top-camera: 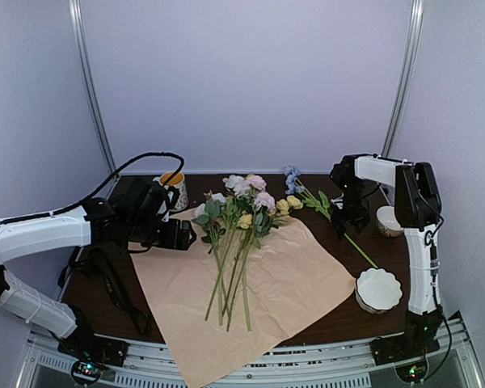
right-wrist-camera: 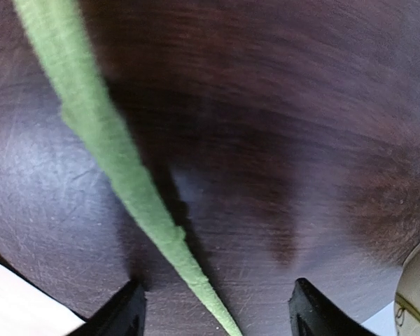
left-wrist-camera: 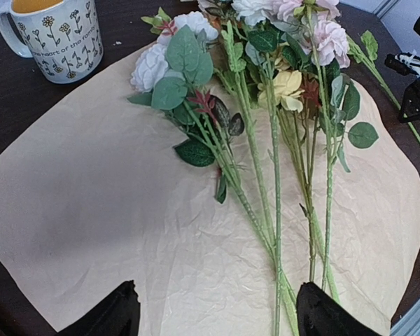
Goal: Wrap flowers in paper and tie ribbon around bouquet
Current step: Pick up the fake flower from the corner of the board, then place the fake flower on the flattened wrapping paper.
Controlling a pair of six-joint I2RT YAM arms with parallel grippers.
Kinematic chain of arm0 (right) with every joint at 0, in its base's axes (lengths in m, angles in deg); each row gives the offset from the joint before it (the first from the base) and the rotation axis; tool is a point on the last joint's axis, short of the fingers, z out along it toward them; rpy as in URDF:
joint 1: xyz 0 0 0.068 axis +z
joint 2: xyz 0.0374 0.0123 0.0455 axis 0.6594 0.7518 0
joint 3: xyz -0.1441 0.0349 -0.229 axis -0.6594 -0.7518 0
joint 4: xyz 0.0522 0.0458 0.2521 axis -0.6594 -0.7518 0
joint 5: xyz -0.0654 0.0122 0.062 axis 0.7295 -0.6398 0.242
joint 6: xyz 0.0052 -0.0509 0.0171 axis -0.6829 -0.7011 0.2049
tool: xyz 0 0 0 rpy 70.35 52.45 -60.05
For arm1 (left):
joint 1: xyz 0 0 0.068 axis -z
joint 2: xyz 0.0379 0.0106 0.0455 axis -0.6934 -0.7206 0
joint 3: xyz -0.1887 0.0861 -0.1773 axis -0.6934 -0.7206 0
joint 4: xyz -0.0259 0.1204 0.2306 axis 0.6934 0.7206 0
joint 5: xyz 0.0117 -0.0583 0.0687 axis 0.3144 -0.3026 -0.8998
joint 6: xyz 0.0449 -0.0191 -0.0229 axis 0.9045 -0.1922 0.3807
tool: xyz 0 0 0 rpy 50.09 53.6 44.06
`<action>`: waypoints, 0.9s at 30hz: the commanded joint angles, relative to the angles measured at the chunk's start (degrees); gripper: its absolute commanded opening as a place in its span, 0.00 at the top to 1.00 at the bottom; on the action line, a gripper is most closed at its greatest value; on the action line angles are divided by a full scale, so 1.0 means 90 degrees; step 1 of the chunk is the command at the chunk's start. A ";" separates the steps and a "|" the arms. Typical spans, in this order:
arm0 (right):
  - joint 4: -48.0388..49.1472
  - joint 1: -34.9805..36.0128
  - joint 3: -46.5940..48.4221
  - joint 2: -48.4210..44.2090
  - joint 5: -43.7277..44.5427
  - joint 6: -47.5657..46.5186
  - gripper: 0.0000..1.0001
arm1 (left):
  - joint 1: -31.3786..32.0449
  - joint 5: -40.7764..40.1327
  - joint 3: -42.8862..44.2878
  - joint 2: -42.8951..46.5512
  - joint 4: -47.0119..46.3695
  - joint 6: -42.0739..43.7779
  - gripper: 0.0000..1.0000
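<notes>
Dark table point(right-wrist-camera: 301, 105) shows beneath the right gripper point(right-wrist-camera: 215, 299), jaws parted; centre them on the stray flower stem point(right-wrist-camera: 119, 175) before pinching.

Floral mug point(top-camera: 175, 187), scalloped white bowl point(top-camera: 378, 289), dark table point(top-camera: 339, 317)

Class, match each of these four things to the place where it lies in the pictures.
Things:
1. mug
2. paper
3. blue flower
4. scalloped bowl

Places:
A. on the bare table, stem below the open right end effector
B. spread peach side up beneath the other flowers
C. near right part of the table, off the paper
D. far left, beyond the paper's corner

Pairs: 1-D, 2-B, 3-A, 4-C.
</notes>
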 commanded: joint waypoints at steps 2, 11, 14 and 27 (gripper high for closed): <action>-0.0666 0.0133 0.0572 0.0593 0.0085 -0.0098 0.53 | -0.0050 0.0018 0.0233 -0.0099 -0.0097 0.0120 0.20; -0.0358 0.0133 0.0581 0.0264 0.0019 -0.0240 1.00 | -0.0061 -0.0020 0.0232 -0.0046 -0.0039 0.0168 0.20; -0.0175 0.0133 0.0733 -0.0105 0.0354 -0.0181 1.00 | -0.0070 -0.0071 0.0185 0.0018 -0.0028 0.0156 0.20; 0.1818 0.0270 0.0100 -0.3570 0.1873 0.0545 1.00 | -0.0120 -0.0248 0.0022 0.0166 0.0008 0.0207 0.20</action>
